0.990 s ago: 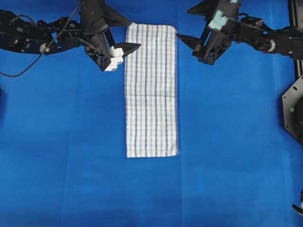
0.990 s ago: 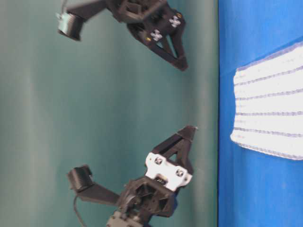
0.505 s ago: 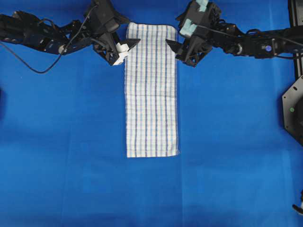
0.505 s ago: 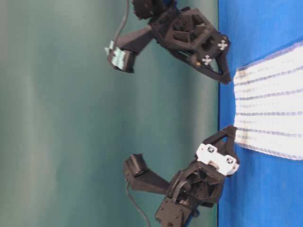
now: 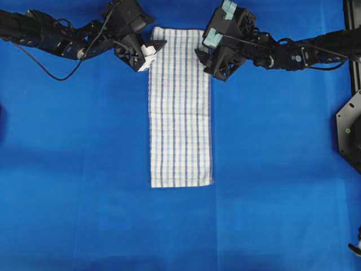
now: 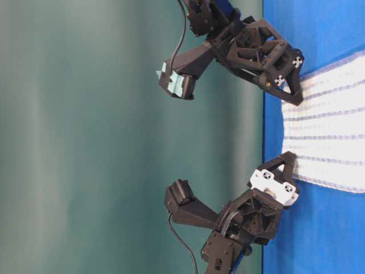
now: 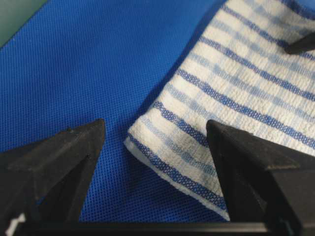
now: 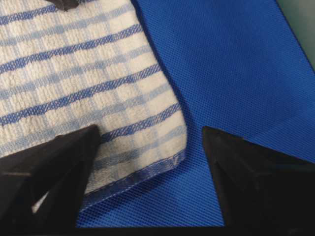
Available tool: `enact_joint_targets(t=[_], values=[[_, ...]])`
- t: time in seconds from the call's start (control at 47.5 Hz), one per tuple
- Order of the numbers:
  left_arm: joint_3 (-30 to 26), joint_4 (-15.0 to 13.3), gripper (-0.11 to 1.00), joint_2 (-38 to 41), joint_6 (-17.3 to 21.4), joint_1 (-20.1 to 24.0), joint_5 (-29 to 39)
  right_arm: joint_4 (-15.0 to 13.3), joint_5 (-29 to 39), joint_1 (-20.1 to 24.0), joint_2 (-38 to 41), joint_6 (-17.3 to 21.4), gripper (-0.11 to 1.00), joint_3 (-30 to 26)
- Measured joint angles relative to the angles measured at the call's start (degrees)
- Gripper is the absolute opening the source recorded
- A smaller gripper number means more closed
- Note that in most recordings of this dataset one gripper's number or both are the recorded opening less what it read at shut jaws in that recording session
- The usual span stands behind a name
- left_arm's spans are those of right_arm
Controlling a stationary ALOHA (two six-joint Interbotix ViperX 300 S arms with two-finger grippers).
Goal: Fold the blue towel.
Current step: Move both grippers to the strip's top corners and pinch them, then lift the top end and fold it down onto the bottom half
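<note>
The towel [image 5: 180, 107] lies flat as a long strip on the blue cover [image 5: 84, 214], running from 12 o'clock down to about 6 in the overhead view. Both arms sit at its 12 o'clock end. The left gripper [image 5: 148, 53] is at the 11 o'clock corner, jaws spread, one finger [image 7: 59, 157] over bare cover and the other over cloth, with the corner lying between them. The right gripper [image 5: 204, 56] is at the 1 o'clock corner, likewise spread and straddling its corner; neither pinches anything yet.

The main risk is a thin or missed grip. The towel looks already doubled, so a shallow closing could catch only the top layer, and the fold would open on lifting. If the outer fingers press into the cover, they may pinch it together with the towel and drag it along. Uneven closing is another hazard: one corner caught before the other would skew the strip, and the hems would not meet at 6 o'clock. A finger landing on the cloth could also push the corner away.
</note>
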Motion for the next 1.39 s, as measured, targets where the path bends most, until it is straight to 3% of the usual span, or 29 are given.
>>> enact_joint_targets(t=[0.084, 0.295, 0.379, 0.526, 0.737, 0.99, 1.39], values=[[0.0, 0.0, 0.64, 0.2, 0.0, -0.4, 0.0, -0.1, 0.0, 0.0, 0.4, 0.3, 0.56, -0.3], [0.0, 0.0, 0.16, 0.2, 0.0, -1.5, 0.1, -0.1, 0.1, 0.0, 0.6, 0.1, 0.21, -0.4], [0.0, 0.2, 0.04, 0.2, 0.1, -1.7, 0.1, -0.1, 0.2, 0.0, 0.6, 0.0, 0.09, -0.4], [-0.1, 0.4, 0.04, 0.2, 0.3, -2.0, 0.0, -0.1, 1.2, 0.0, 0.7, 0.0, 0.01, -0.6], [-0.7, 0.4, 0.04, 0.2, 0.6, -2.1, 0.1, 0.0, 1.6, 0.2, 0.7, 0.3, 0.0, -0.6], [-2.0, 0.7, 0.04, -0.2, 4.7, -2.1, 0.8, 0.0, 1.6, 0.3, 0.2, 0.3, 0.0, -0.6], [-2.2, 0.7, 0.04, -10.5, 8.5, -2.3, 9.8, 0.0, 2.5, 1.7, -12.0, 0.4, 0.0, 3.4]])
